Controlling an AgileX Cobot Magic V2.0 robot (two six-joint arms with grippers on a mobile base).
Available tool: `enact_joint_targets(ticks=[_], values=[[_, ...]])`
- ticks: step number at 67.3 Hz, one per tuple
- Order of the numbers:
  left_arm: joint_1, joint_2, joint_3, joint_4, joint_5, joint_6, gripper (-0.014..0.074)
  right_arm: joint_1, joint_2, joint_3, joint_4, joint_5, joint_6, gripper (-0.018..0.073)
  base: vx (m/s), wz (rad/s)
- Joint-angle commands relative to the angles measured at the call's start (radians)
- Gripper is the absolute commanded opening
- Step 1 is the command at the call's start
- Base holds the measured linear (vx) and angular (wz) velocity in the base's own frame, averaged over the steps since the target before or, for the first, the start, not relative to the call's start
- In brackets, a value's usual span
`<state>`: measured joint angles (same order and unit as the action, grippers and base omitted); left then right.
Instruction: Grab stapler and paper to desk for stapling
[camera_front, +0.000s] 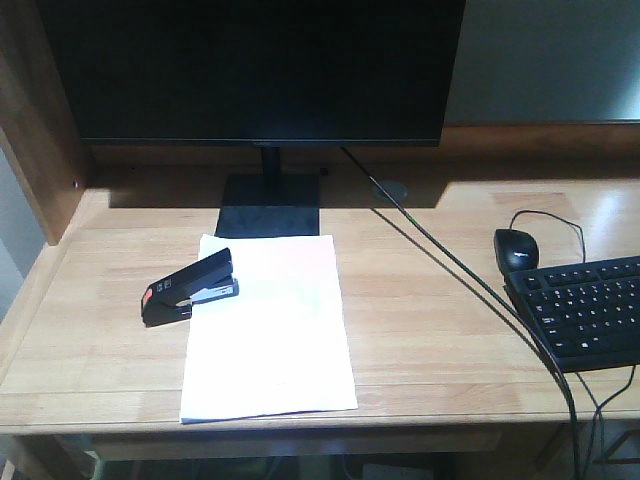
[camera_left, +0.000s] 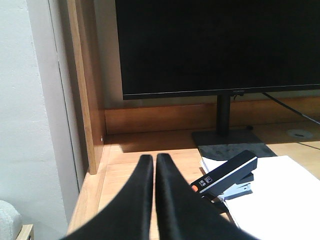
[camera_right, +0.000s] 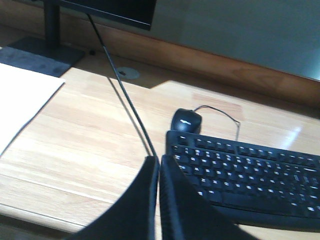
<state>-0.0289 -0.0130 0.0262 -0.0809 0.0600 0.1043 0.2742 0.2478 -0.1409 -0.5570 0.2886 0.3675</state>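
Resting stapler (camera_front: 189, 288) across left edge of paper (camera_front: 268, 330) on desk (camera_front: 430, 330); both grippers (camera_left: 154, 172) (camera_right: 158, 172) closed, empty. Judging placement finished; pressing stapler pending.

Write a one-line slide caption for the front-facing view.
Black stapler straddling the left edge of a white paper on a wooden desk, below a dark monitor.

You find no fully legible text: the stapler (camera_left: 226, 176) carries a small white label, the mouse (camera_right: 186, 120) a pale logo, and the monitor (camera_left: 235, 91) bezel tiny lettering, all too small to read.
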Motion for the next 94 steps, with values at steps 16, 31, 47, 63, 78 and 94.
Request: enact_joint_targets(ticks=[16, 31, 47, 63, 78, 94], values=[[-0.007, -0.013, 0.014, -0.002, -0.067, 0.0, -0.0006, -0.259, -0.017, -0.029, 0.413, -0.175, -0.368, -0.0009, 0.0, 0.0], [-0.007, -0.013, 0.014, -0.002, -0.067, 0.0, -0.0006, -0.266, -0.072, 0.027, 0.402, -0.247, -0.368, -0.0009, 0.0, 0.0], [-0.007, -0.013, 0.014, -0.002, -0.067, 0.0, -0.0006, -0.266, -0.254, 0.174, 0.434, -0.299, -0.339, -0.0009, 0.0, 0.0], [-0.007, -0.014, 0.014, -0.002, -0.066, 0.0, -0.0006, -0.266, -0.268, 0.191, 0.427, -0.298, -0.23, -0.0009, 0.0, 0.0], [-0.007, -0.014, 0.014, -0.002, -0.066, 0.0, -0.0006, -0.266, -0.268, 0.191, 0.426, -0.289, -0.239, -0.0009, 0.0, 0.0], [-0.007, -0.014, 0.014, -0.002, -0.066, 0.0, -0.0006, -0.266, -0.268, 0.191, 0.426, -0.283, -0.242, -0.0009, 0.0, 0.0]])
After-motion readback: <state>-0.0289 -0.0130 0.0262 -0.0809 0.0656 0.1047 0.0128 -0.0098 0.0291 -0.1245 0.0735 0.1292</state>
